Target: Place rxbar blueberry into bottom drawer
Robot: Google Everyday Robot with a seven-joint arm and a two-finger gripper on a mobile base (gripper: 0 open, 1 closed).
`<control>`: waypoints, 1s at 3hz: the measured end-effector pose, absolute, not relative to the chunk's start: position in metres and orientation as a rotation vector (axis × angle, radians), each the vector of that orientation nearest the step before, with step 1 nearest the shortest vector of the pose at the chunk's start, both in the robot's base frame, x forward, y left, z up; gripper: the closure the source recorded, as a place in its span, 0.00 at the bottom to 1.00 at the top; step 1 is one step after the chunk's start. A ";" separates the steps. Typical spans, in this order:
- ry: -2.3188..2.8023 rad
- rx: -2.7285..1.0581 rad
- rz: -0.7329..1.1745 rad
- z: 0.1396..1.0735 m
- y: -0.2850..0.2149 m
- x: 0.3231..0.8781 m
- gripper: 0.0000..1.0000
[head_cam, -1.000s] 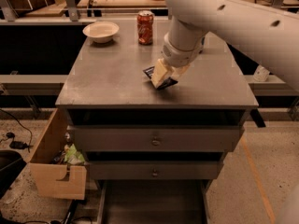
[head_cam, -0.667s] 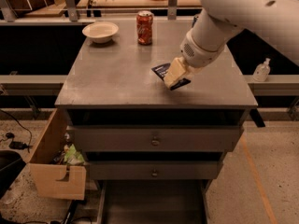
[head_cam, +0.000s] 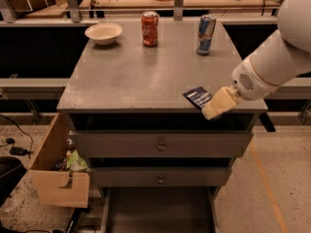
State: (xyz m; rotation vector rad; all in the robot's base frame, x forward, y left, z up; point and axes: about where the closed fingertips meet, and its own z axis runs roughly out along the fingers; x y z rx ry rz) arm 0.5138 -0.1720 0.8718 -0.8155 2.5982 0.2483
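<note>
The rxbar blueberry (head_cam: 197, 97), a flat dark navy bar with white print, is held in my gripper (head_cam: 210, 107) at the front right edge of the grey cabinet top (head_cam: 146, 72), lifted slightly and tilted. The gripper's cream fingers (head_cam: 218, 103) are shut on the bar's right end. My white arm comes in from the upper right. The bottom drawer (head_cam: 158, 210) stands pulled open below the two knobbed drawers, showing a dark shallow interior, down and to the left of the gripper.
A white bowl (head_cam: 103, 32), a red can (head_cam: 149, 28) and a tall blue-silver can (head_cam: 206, 34) stand at the back of the cabinet top. A tan cardboard box (head_cam: 56, 171) with rubbish stands left of the cabinet. A black cable lies on the floor at left.
My gripper has carried the bar from the middle of the cabinet top to the right and forward, to its front right edge. The blue-silver can, hidden before by the arm, now shows.
</note>
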 end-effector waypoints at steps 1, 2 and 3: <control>2.620 -0.843 0.228 0.841 -0.200 0.469 1.00; 2.657 -0.940 0.194 0.780 -0.212 0.434 1.00; 2.691 -1.043 0.203 0.695 -0.211 0.409 1.00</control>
